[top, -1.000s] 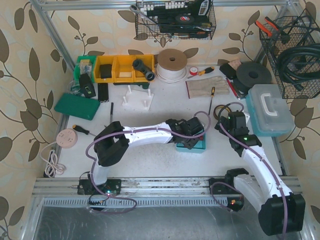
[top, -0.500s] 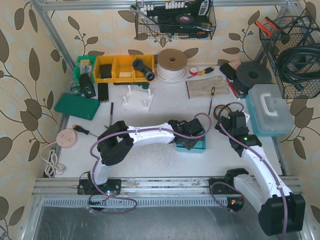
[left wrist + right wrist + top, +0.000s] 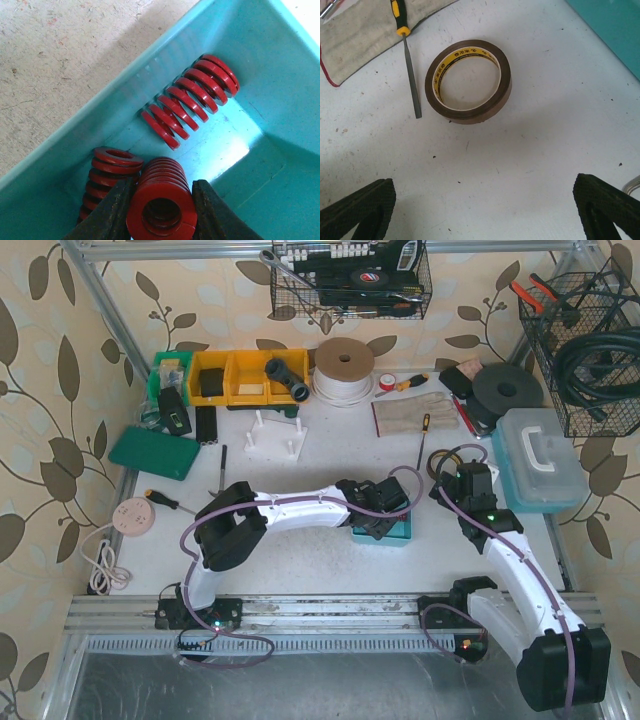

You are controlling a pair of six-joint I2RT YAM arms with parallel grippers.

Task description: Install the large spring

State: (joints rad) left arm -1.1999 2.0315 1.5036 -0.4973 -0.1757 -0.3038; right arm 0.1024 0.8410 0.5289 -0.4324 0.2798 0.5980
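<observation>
Judging from the left wrist view, you are at the pick-up step, with the installing itself not yet begun. Your left fingers (image 3: 107, 215) stand narrowed inside the teal tray (image 3: 280, 100), one pressed against each flank of the large spring (image 3: 161, 210), which sits end-on between them on the tray floor, near one side wall. Next you will likely need a straight lift that clears the tray wall without dragging along the neighbouring coil, then a carry to the mounting point. That may be the white peg stand (image 3: 272, 435), well apart from the tray on its far-left side, though that is a guess. Count three red springs in the tray: the gripped one, a second spring (image 3: 112, 175) standing just beside it and seemingly touching, and a third spring (image 3: 190, 100) lying on its side deeper in, apart from both. Off the tray's right side, your right fingers (image 3: 360, 210) are spread wide with nothing between them, above bare tabletop (image 3: 520, 165). Ahead of them lie one tape roll (image 3: 468, 82) and one screwdriver (image 3: 407, 60).
</observation>
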